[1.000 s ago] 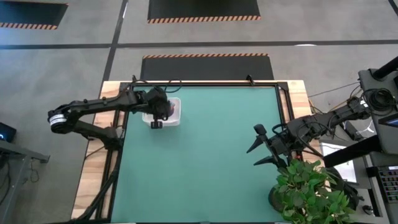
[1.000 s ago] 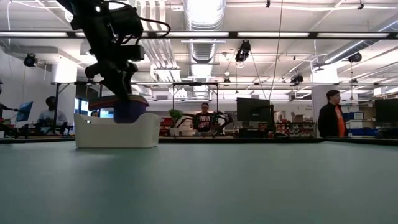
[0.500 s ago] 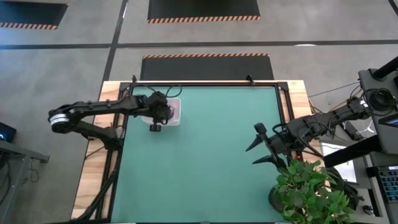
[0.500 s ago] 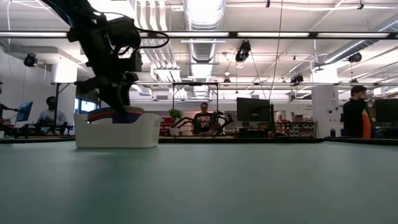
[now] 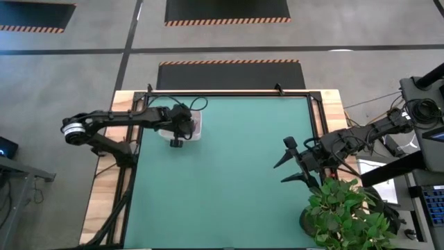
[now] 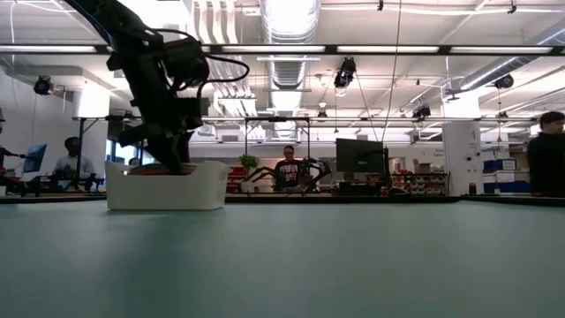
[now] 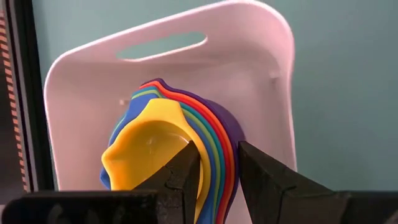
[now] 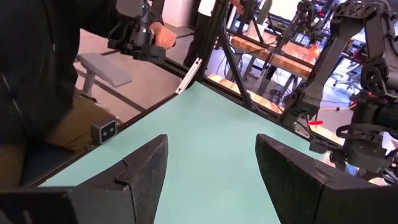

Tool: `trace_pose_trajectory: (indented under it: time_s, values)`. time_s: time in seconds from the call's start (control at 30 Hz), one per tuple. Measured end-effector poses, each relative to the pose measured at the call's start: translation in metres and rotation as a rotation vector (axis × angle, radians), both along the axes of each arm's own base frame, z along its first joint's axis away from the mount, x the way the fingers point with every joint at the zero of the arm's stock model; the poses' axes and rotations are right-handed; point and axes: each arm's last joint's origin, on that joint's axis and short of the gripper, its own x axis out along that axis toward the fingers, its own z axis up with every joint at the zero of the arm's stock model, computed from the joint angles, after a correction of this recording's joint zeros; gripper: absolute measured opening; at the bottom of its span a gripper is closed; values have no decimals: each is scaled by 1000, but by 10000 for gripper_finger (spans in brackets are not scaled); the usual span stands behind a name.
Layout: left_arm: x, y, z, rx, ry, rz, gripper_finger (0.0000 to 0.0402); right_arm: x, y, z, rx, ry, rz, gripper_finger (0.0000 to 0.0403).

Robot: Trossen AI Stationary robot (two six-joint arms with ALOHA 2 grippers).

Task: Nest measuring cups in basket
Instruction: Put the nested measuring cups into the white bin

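Observation:
The measuring cups point(image 7: 163, 134) are nested in one stack: yellow innermost, then green, blue and red rims, purple outermost. My left gripper point(image 7: 219, 167) is shut on the stack over the floor of the white basket point(image 7: 261, 74). The basket stands at the table's far left point(image 5: 197, 129). In the low view only a sliver of the stack point(image 6: 152, 168) shows above the basket's wall point(image 6: 168, 190), below my left gripper point(image 6: 169, 152). My right gripper point(image 5: 287, 164) hangs open and holds nothing above the table's right side, and it shows in the right wrist view point(image 8: 211, 168) too. My left gripper pinches the nested walls of the stack point(image 7: 217, 155) at their rims. One finger point(image 7: 183, 177) is inside the yellow cup and the other point(image 7: 267, 180) is outside the purple one. The fingers slant steeply down from above. The stack sits inside the basket's walls. Whether it touches the floor I cannot tell.
A potted plant point(image 5: 347, 215) stands at the table's near right corner, close to my right arm. A dark frame point(image 5: 229, 92) runs along the table's far edge. People stand and sit in the room beyond point(image 6: 287, 168). The basket has a handle slot point(image 7: 160, 45).
My left gripper has gone down with the stack of cups still in its hold. The stack was above the basket's rim a second ago and has sunk inside the walls, so only a sliver shows over the rim in the low view.

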Motion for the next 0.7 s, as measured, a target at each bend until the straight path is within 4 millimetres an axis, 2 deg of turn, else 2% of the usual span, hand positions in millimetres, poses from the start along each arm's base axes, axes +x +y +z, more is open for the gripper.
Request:
trace_pose_trajectory:
  time_s: [0.7]
  values:
    - [2,3,-4,43,25,55,84,0,0,0,5,3,-1,231]
